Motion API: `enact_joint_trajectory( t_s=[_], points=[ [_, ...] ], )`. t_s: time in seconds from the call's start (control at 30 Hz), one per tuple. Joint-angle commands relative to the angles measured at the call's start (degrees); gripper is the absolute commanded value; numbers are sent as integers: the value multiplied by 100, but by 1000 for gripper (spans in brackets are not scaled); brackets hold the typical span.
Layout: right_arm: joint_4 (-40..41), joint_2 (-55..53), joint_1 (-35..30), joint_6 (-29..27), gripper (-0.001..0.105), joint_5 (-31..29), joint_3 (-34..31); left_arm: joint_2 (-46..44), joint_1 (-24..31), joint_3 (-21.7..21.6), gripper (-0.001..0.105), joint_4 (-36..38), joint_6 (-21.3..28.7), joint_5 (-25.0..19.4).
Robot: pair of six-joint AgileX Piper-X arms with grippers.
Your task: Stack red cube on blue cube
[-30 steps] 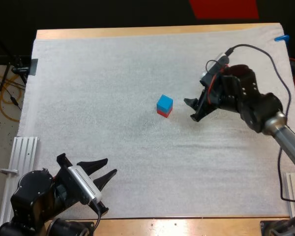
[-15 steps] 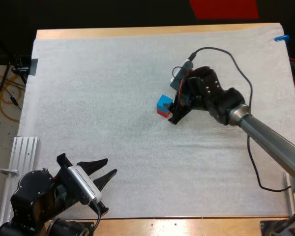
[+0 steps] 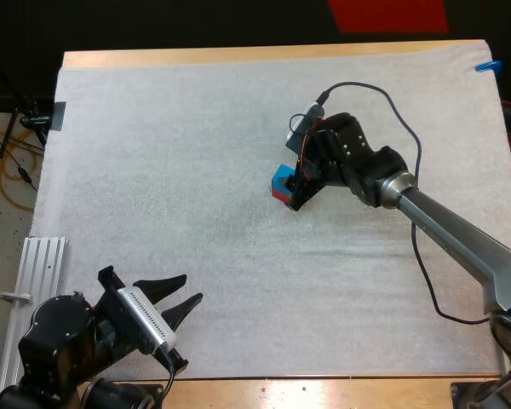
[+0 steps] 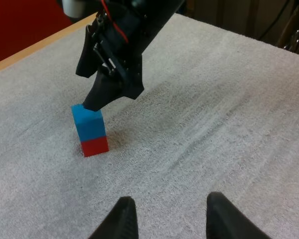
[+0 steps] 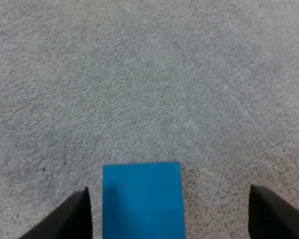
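A blue cube (image 3: pixel 282 177) sits on top of a red cube (image 3: pixel 278 195) near the middle of the mat. In the left wrist view the blue cube (image 4: pixel 87 121) rests squarely on the red cube (image 4: pixel 94 146). My right gripper (image 3: pixel 292 190) is down at the stack's right side, tilted, its fingers over the blue cube's top edge. In the right wrist view its gripper (image 5: pixel 168 190) is open, with the blue cube (image 5: pixel 142 199) between the fingers, nearer one of them and touching neither. My left gripper (image 3: pixel 190 290) is open and holds nothing near the mat's front left.
The white mat (image 3: pixel 170 170) is bare around the stack. A ridged metal rail (image 3: pixel 36 273) lies off the mat's left edge beside my left arm. The table's wooden rim (image 3: pixel 238 54) runs along the far side.
My right gripper has travelled left across the mat to the cube stack and now straddles the blue cube. The left arm and both cubes have not moved.
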State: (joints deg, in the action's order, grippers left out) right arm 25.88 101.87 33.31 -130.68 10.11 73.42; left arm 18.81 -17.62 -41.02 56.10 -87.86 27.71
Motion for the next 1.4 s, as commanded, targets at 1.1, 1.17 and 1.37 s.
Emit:
enact_joint_trajectory(
  t_s=[1.1, 1.17, 1.37],
  points=[
    [-159, 267, 40, 1248, 38, -306, 240, -4, -20, -16, 34, -25, -66, 39],
    [-115, 66, 40, 1248, 38, -456, 240, -4, -20, -16, 34, -25, -66, 39],
    [-33, -517, -94, 1429, 38, -865, 240, -4, -20, -16, 45, -25, -83, -3]
  ],
)
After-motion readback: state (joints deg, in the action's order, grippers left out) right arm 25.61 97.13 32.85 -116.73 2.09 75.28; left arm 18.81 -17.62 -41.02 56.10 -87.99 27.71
